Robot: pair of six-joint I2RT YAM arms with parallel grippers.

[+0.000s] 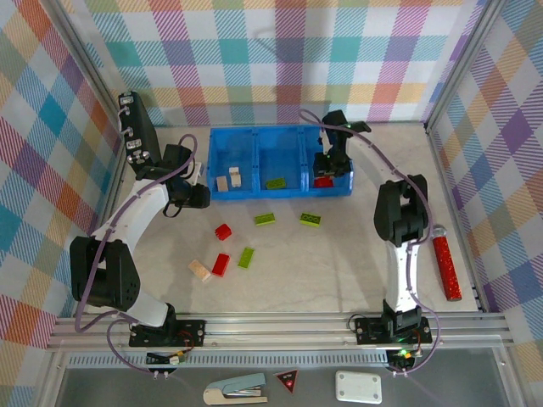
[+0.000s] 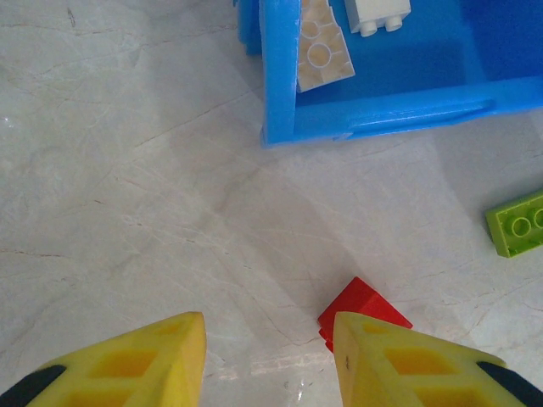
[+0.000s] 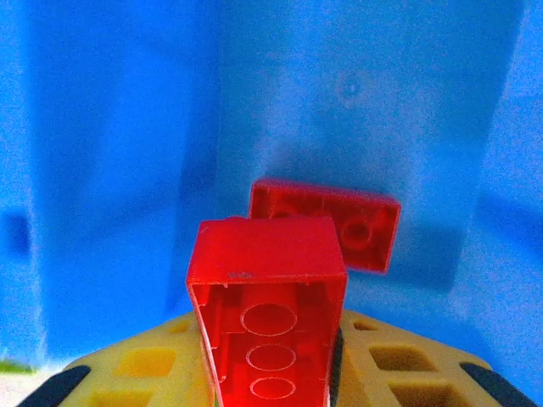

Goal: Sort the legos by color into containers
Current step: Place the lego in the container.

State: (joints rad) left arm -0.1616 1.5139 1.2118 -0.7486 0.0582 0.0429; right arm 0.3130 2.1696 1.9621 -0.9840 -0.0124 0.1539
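- Your right gripper is clamped on a red lego, pinched by its long sides between the yellow fingers.
- The brick's hollow underside faces the wrist camera. Its long axis runs in line with the fingers, the far end pointing down into the compartment.
- Just beyond it, a second red lego lies on the floor of the right-hand container, its long axis crosswise to the held one.
- The step in hand looks like the drop. You need only part the jaws and lift straight out, clear of the blue tray's walls.
- Expect the brick to topple onto a long face and perhaps knock its neighbour.
- Your left gripper hovers over the bare table with its jaws parted and nothing between them.
- A loose red lego sits just ahead of its right finger, off-centre, so a grab calls for a sideways shift first.
- A green lego lies beyond it, and two cream legos rest in the left container.
- One green lego lies in the middle container.
- Another red, a cream and two more greens wait on the table, so the sort looks under halfway done.
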